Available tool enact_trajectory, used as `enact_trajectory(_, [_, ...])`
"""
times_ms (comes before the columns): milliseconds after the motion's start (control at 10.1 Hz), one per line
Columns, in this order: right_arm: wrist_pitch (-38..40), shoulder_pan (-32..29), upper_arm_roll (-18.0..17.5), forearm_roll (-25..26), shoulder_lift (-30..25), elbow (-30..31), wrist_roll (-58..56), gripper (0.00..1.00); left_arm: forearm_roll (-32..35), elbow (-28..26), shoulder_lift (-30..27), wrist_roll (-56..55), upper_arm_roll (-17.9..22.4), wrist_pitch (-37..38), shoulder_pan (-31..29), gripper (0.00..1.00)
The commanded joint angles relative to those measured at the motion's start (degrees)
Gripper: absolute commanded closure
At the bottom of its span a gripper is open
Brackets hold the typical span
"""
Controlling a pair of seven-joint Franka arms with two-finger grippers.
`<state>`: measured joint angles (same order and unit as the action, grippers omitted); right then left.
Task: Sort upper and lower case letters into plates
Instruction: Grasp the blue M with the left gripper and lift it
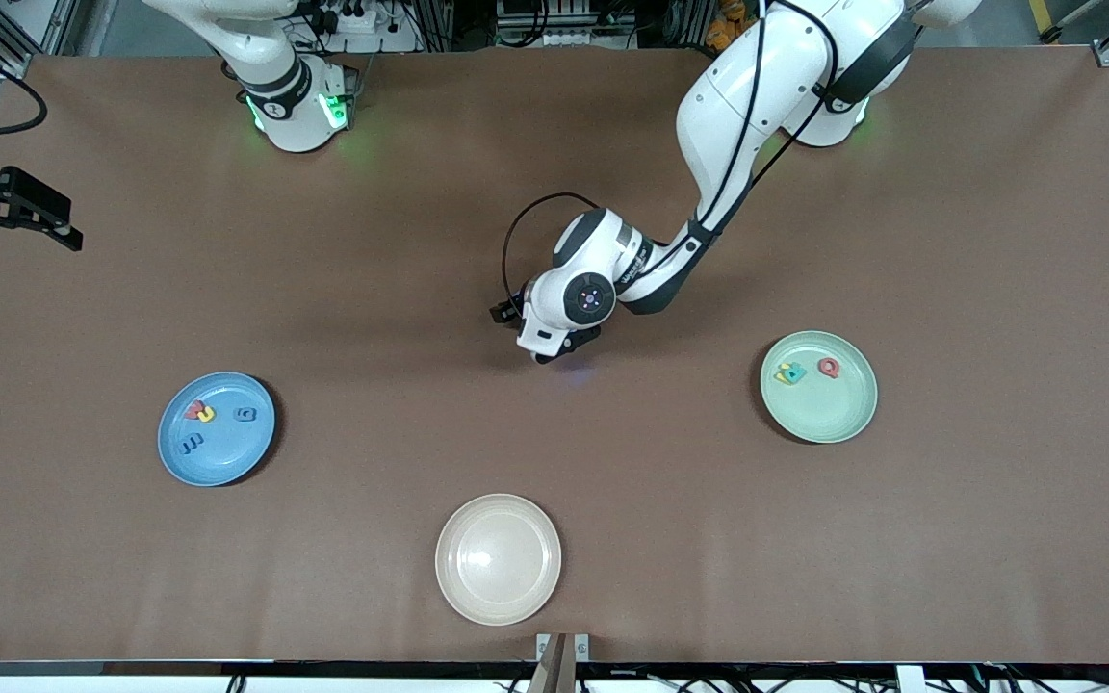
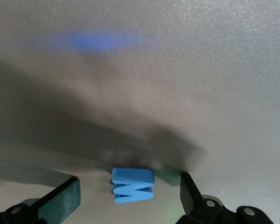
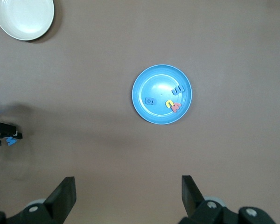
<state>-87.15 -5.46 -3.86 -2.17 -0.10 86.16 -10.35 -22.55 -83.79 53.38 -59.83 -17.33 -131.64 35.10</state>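
**Last letter sits between the left gripper's fingers**

The left gripper (image 1: 554,348) is down at the desk (image 1: 949,539) near its middle, and in the left wrist view a small blue letter (image 2: 133,186) lies on the surface in the gap between the two fingers (image 2: 65,198). It reads like a W or M, though case cannot be told. The jaws stand wide on either side of it with clear space to each finger, so nothing is gripped yet. The letter's long axis runs across the gap, from one finger toward the other, so a straight close should pinch it by its ends.

The blue plate (image 1: 217,429) lies toward the right arm's end of the desk and holds four letters; the green plate (image 1: 819,387) lies toward the left arm's end and holds three. A cream plate (image 1: 498,558), nearer the front camera, holds nothing.

The right gripper (image 1: 11,214) waits high over the desk's edge at its own end, jaws fully apart and holding nothing.

The left arm is plainly the one placed for this pick. Judging by the counts, this letter probably belongs in the green plate.
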Motion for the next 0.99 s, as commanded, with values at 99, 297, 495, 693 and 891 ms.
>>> enact_trajectory(99, [1.5, -1.0, -0.4, 0.7, -0.1, -0.8, -0.6, 0.0, -0.9, 2.0, 1.6, -2.9, 0.6, 0.8, 0.5, 0.36])
enact_trajectory(297, [2.1, -0.9, -0.5, 0.7, -0.3, -0.8, -0.6, 0.0, -0.9, 2.0, 1.7, -3.0, 0.7, 0.8, 0.5, 0.49])
enact_trajectory(495, [2.5, -0.9, -0.5, 0.8, -0.4, -0.7, -0.6, 0.0, -0.8, 1.9, 1.8, -3.4, 1.1, 0.8, 0.8, 0.54])
enact_trajectory(693, [2.5, -0.9, -0.5, 0.8, -0.3, -0.7, -0.7, 0.0, -0.9, 1.9, 2.1, -3.4, 1.2, 0.8, 0.8, 0.69])
enact_trajectory(891, [2.4, -0.9, -0.5, 0.8, -0.3, -0.7, -0.6, 0.0, -0.8, 1.9, 2.0, -3.4, 1.2, 0.9, 0.6, 0.84])
